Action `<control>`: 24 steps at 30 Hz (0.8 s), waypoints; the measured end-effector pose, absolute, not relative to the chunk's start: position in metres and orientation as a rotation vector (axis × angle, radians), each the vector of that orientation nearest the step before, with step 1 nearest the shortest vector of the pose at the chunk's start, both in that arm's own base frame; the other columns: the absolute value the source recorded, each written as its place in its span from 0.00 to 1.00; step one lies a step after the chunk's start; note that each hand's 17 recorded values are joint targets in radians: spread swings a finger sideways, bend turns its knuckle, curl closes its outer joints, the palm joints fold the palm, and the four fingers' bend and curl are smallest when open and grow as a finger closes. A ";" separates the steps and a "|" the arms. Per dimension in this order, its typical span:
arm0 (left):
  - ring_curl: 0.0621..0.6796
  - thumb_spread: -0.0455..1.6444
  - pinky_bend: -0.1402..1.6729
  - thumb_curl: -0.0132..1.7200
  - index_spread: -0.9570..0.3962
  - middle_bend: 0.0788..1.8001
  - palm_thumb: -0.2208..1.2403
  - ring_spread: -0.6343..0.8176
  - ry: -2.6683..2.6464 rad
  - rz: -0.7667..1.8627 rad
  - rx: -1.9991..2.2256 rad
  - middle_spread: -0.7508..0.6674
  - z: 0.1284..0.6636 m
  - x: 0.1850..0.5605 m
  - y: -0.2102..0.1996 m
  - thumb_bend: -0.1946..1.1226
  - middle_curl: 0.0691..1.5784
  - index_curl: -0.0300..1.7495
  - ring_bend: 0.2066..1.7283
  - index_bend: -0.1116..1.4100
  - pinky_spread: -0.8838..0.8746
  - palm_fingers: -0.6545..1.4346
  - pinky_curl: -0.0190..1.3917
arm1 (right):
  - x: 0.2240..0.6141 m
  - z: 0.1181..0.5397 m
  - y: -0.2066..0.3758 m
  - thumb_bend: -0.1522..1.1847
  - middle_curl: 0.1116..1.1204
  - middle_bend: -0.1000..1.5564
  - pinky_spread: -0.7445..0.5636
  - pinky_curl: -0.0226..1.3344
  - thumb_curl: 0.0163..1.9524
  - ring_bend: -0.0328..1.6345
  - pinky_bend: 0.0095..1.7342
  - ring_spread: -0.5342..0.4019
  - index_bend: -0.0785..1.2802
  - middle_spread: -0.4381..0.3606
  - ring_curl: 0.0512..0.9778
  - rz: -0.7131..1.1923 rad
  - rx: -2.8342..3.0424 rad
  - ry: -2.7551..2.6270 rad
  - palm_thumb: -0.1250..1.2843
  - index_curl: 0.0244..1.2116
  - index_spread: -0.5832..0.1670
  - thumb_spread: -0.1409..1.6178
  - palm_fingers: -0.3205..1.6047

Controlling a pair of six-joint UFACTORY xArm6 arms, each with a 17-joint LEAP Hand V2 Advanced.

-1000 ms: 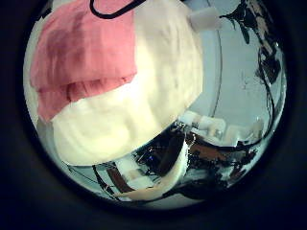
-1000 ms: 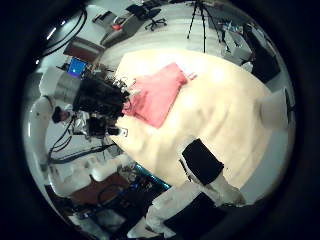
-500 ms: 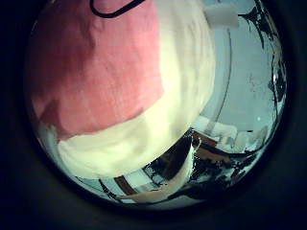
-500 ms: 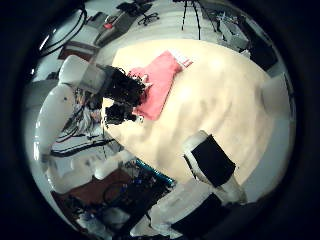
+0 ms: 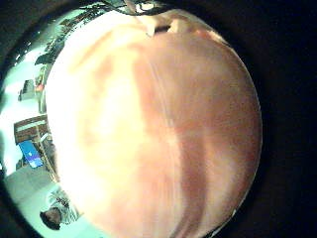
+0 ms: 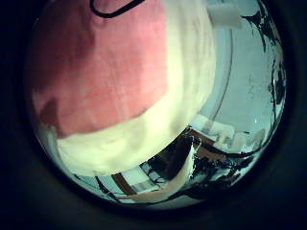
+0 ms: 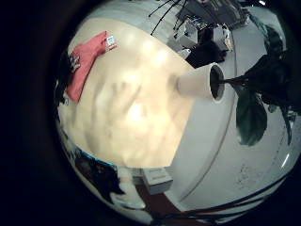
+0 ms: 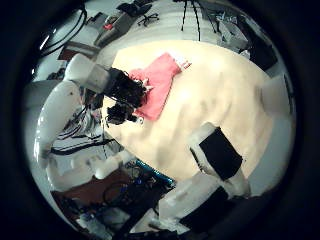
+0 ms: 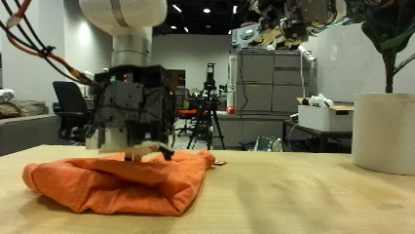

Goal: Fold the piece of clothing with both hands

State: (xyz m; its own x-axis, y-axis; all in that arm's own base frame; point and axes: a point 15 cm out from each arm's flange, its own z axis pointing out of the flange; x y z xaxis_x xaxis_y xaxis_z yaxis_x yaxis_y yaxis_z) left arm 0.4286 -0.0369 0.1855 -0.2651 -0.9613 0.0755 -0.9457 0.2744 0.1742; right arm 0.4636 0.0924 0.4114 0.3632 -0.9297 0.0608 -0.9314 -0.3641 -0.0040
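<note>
- The garment (image 9: 128, 183), an orange-pink piece of cloth, lay folded in a low, compact shape on the pale wooden surface (image 9: 312, 200); no part of it was lifted clear of the wood.
- The left hand (image 9: 128, 109) hung directly over the rear edge of the garment, its lowest fingers (image 9: 151, 149) pointing down at the cloth, either touching it or just above it. That placement suited taking hold of an edge for a fold.
- Whether those fingers had closed on the fabric could not be told: their tips were small and partly merged with the cloth's ridge.
- The left little-finger-side palm view was largely filled by pink cloth (image 6: 101, 67), which showed that the palm was very close to the garment and faced it.
- The right hand (image 9: 292, 19) was held high above the surface, well apart from the cloth and nearer the white pot (image 9: 386, 132) with its plant. Its fingers appeared loosely spread and held nothing; it was probably waiting out of the way.
- In the right thumb-side palm view the garment (image 8: 158, 80) appeared as an elongated patch with the left hand (image 8: 125, 95) at one end.
- Its long axis ran from that end toward the far edge of the surface, where a small tag-like corner (image 8: 185, 65) projected.
- In the outside view the garment spread mainly crosswise, thicker at the end away from the pot.
- The cloth looked already folded over; it seemed fairly flat rather than bunched.
</note>
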 end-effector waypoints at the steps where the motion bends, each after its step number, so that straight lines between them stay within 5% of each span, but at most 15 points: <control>1: 0.26 0.71 0.20 0.14 0.78 0.05 0.14 0.83 -2.373 -0.130 1.801 0.81 0.198 0.426 -0.036 0.13 0.10 0.15 0.11 0.17 0.81 0.28 0.24 | 0.461 0.413 0.092 0.19 0.16 0.16 0.79 0.22 0.19 0.14 0.18 0.81 0.19 0.62 0.21 0.077 2.566 -1.751 0.59 0.27 0.38 0.94 0.21; 12: 0.26 0.69 0.20 0.13 0.78 0.05 0.13 0.83 -2.285 -0.142 1.927 0.81 0.302 0.377 -0.002 0.12 0.10 0.15 0.10 0.17 0.81 0.28 0.24 | 0.414 0.438 0.077 0.10 0.16 0.17 0.80 0.24 0.15 0.14 0.18 0.82 0.18 0.64 0.22 0.019 2.525 -1.746 0.47 0.27 0.38 0.92 0.18; 24: 0.26 0.68 0.19 0.12 0.79 0.05 0.13 0.83 -2.211 -0.167 1.957 0.82 0.298 0.344 0.002 0.12 0.10 0.15 0.10 0.17 0.81 0.28 0.24 | 0.375 0.406 0.076 0.11 0.16 0.17 0.80 0.25 0.11 0.13 0.18 0.84 0.18 0.67 0.21 -0.117 2.465 -1.712 0.36 0.24 0.38 0.90 0.15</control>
State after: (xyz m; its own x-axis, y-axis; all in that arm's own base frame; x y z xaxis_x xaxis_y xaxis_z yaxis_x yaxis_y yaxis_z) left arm 0.3440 0.0015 0.2977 -0.1146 -0.9915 0.0623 -0.9708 0.1251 0.2049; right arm 0.3746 0.0757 0.4061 0.3499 -0.9367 0.0151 -0.9260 -0.3434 0.1571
